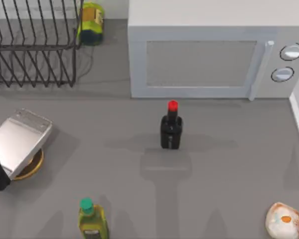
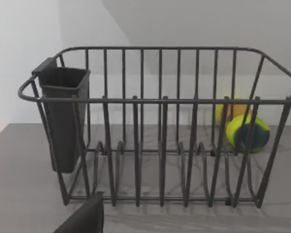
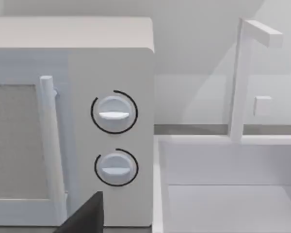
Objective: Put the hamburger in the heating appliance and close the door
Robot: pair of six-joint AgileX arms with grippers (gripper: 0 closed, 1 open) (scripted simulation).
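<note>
Top view puts your hamburger lower right on the bench: soft, light, grip its sides gently; finger state I cannot tell.

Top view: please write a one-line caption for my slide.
Closed microwave at the back, hamburger at the table's front right, dark red-capped bottle between them.

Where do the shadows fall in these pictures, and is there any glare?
Top view: soft shadows spread on the table around the dark bottle and beside the scale; no glare. Left wrist view: the rack casts faint shadows under its bars. Right wrist view: broad pale shadows on the wall behind the microwave.
</note>
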